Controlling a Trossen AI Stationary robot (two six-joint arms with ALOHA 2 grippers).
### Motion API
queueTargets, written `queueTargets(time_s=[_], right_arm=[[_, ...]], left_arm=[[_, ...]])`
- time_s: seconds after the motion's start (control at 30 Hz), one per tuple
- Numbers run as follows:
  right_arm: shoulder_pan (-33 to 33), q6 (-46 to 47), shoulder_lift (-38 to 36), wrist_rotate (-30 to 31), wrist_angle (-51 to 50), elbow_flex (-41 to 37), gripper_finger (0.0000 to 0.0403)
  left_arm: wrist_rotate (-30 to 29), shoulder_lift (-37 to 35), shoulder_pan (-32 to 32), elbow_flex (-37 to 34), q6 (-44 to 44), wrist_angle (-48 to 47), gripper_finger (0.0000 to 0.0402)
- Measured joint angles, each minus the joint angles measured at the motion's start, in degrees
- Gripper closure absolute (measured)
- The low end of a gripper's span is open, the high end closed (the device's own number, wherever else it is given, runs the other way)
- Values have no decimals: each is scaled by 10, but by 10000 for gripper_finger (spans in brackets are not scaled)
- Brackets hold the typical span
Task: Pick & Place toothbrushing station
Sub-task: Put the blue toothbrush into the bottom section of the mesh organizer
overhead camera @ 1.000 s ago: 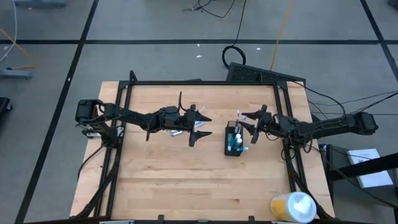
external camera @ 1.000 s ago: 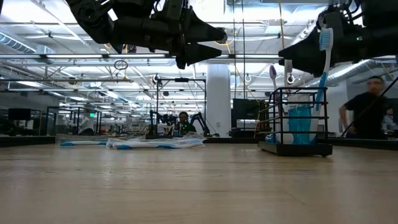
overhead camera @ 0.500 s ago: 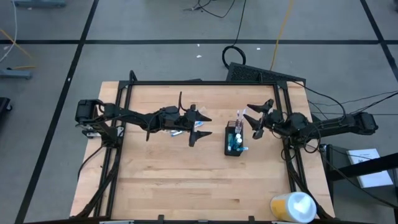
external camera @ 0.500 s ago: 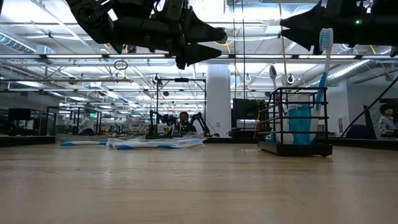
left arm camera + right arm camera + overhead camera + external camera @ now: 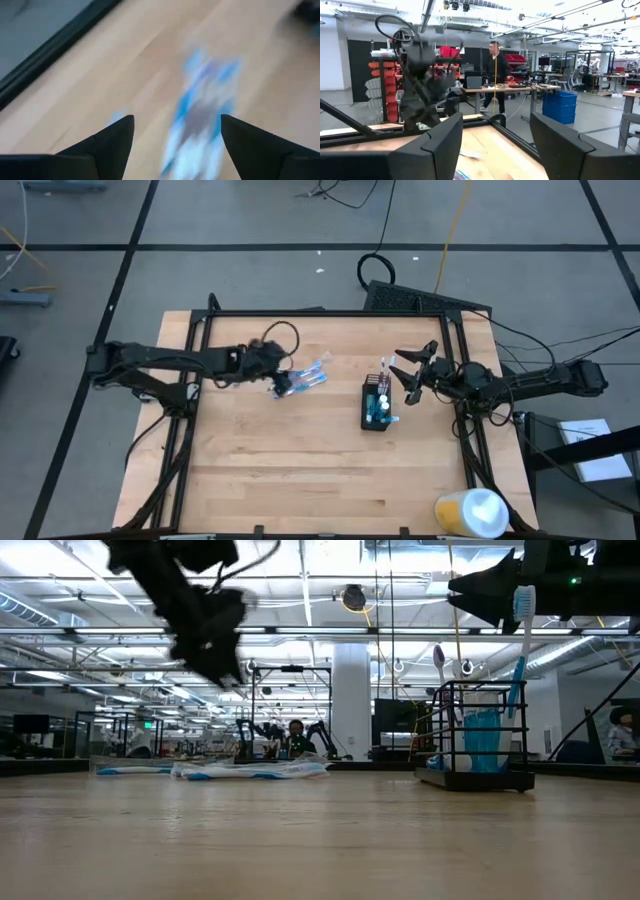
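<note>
**Left end effector over the loose toothbrushes, right one released beside the mesh cup**

The black wire-mesh cup point(image 5: 377, 406) stands upright on the wooden worktop point(image 5: 300, 470), right of centre. It holds a few toothbrushes; in the low view 1 blue-and-white toothbrush point(image 5: 522, 635) rises well above its rim, bristles up, beside a shorter one. Blue and white items sit low inside the cup, too small to identify.

The pile of loose toothbrushes point(image 5: 302, 378) lies flat on the worktop left of the cup and well apart from it, toward the far side. In the low view it shows as a low blue-and-white heap point(image 5: 215, 770).

The left end effector point(image 5: 281, 385) is low over the left end of that pile. Its wrist view shows the 2 fingers spread apart with nothing between them, the blurred blue-and-white pile point(image 5: 200, 115) below.

The right end effector point(image 5: 408, 380) hangs just right of the cup, above rim height, fingers released and empty.

A yellow-and-white roll point(image 5: 470, 512) lies at the near right corner.
</note>
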Motion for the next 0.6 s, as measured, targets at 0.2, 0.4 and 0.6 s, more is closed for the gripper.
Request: queueTargets(time_s=[0.2,0.4,0.6], right_arm=[[0,0,4,0,0,0,177],[0,-3,4,0,-1,0,177],[0,-3,4,0,0,0,177]], left_arm=[[-34,4,12,-4,-140,-245,103],[0,6,49,-48,-173,-255,103],[34,7,89,-101,-149,-200,103]])
